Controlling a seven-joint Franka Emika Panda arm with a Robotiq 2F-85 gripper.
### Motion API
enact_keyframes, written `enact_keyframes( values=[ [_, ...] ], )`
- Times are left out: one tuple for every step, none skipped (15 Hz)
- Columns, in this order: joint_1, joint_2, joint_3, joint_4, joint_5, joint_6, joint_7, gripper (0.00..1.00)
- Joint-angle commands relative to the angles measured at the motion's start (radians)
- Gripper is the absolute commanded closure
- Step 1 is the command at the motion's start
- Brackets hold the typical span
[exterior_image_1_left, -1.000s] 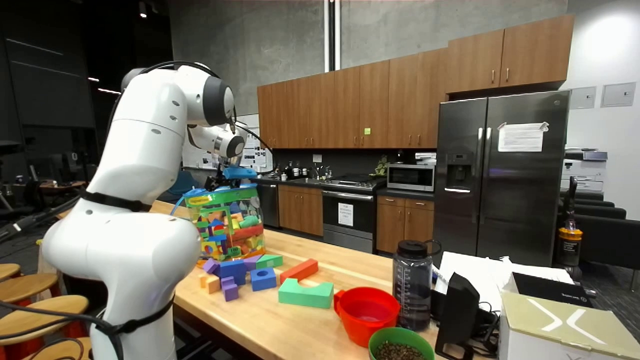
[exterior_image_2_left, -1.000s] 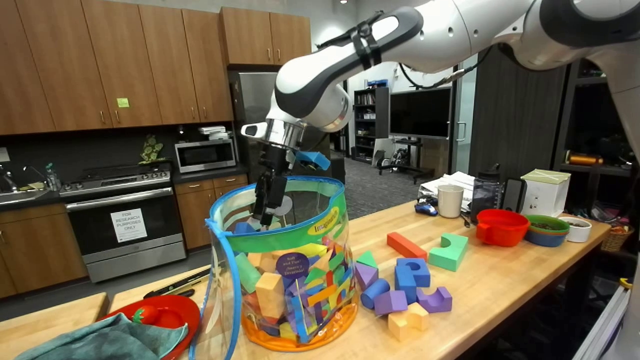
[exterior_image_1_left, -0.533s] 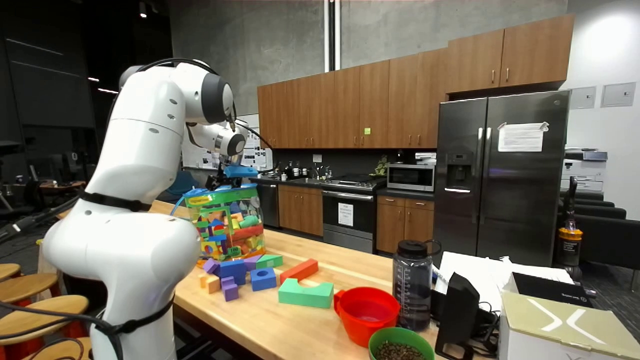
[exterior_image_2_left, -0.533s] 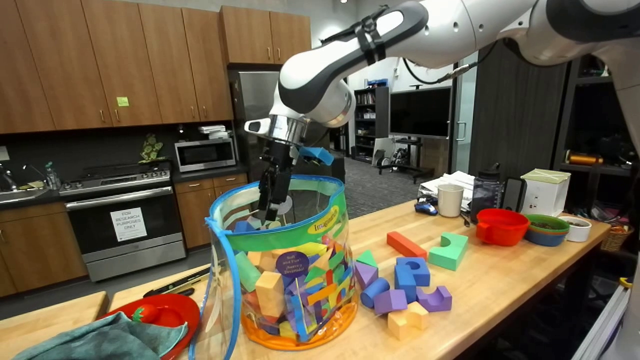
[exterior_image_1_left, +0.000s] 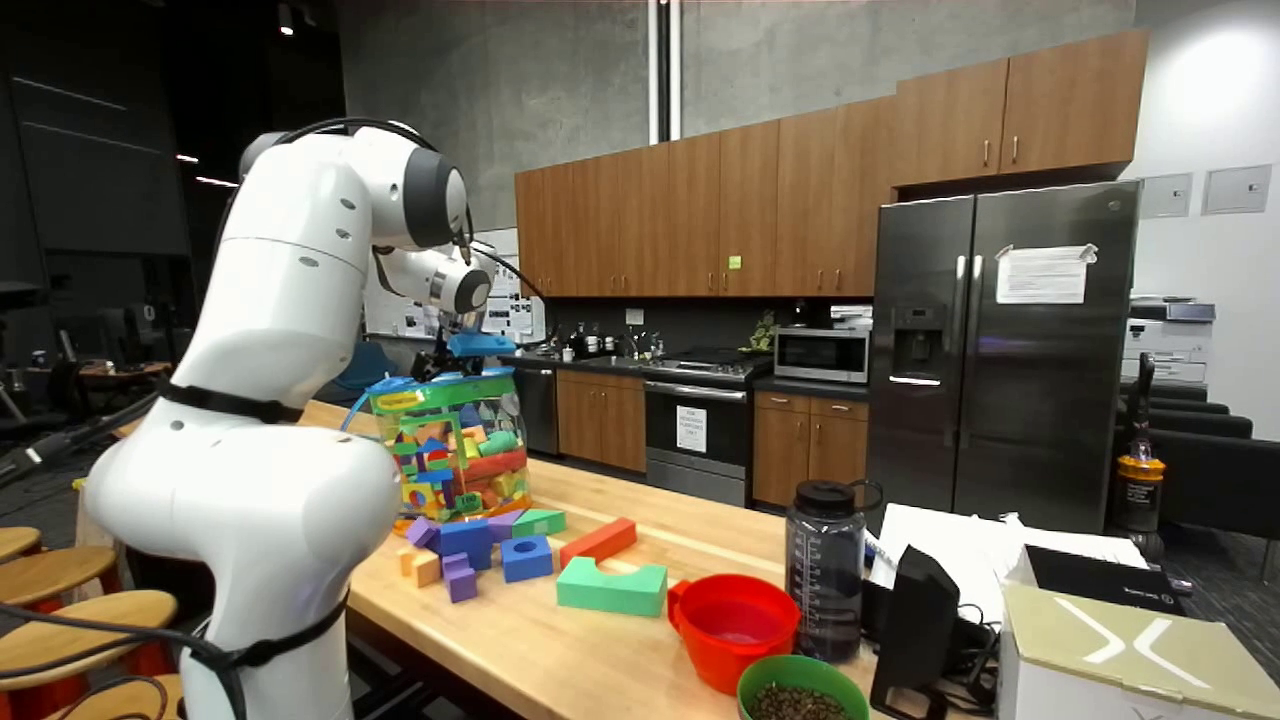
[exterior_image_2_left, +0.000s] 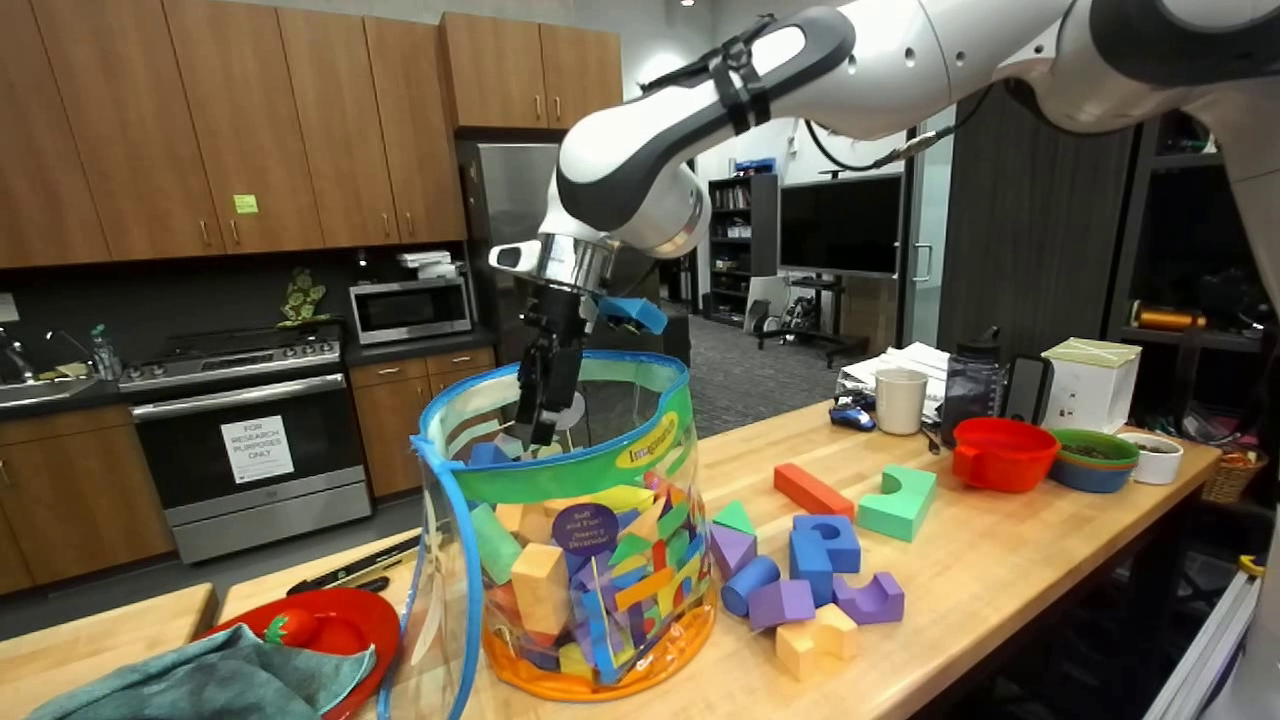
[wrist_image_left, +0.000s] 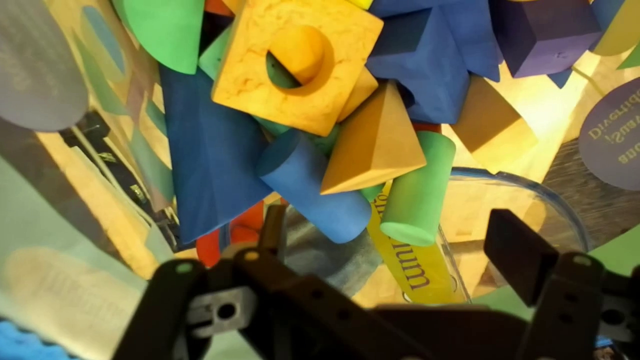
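Arm (exterior_image_2_left: 890, 80) in a high arch, claw (wrist_image_left: 387, 225) downward inside the clear bag (exterior_image_2_left: 545, 483), jaws wide apart.

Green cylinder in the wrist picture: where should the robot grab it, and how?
Probably near the uncovered flat end of the green cylinder, from above, with the open gripper closing across its round sides: an orange wedge overlaps the other half.

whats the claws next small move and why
Probably ease the claw down toward the green cylinder block: the jaws stand open and empty inside the clear bag, and that block lies ahead of their gap in the wrist view.
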Motion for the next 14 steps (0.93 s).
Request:
enact_keyframes(
  values=[
    [0.000,-0.004,0.002,-0.017,-0.001,0.020,0.002,0.00],
    [0.000,-0.003,0.004,-0.022,0.001,0.026,-0.001,0.00],
    [0.000,-0.001,0.006,-0.025,0.004,0.031,-0.003,0.00],
    [0.001,0.002,0.007,-0.028,0.003,0.041,-0.004,0.00],
    [0.002,0.006,0.010,-0.030,0.007,0.056,-0.005,0.00],
    [0.002,0.009,0.013,-0.034,0.010,0.069,-0.005,0.00],
    [0.003,0.014,0.017,-0.036,0.012,0.082,-0.006,0.00],
    [0.004,0.018,0.022,-0.038,0.013,0.089,-0.007,0.00],
    [0.004,0.021,0.026,-0.041,0.014,0.097,-0.009,0.00],
    [0.005,0.024,0.030,-0.044,0.013,0.104,-0.010,0.00],
    [0.005,0.027,0.034,-0.045,0.013,0.111,-0.010,0.00],
    [0.006,0.029,0.037,-0.046,0.014,0.116,-0.010,0.00],
    [0.006,0.033,0.041,-0.047,0.014,0.123,-0.009,0.00],
    [0.007,0.034,0.044,-0.051,0.014,0.127,-0.007,0.00]
  ],
)
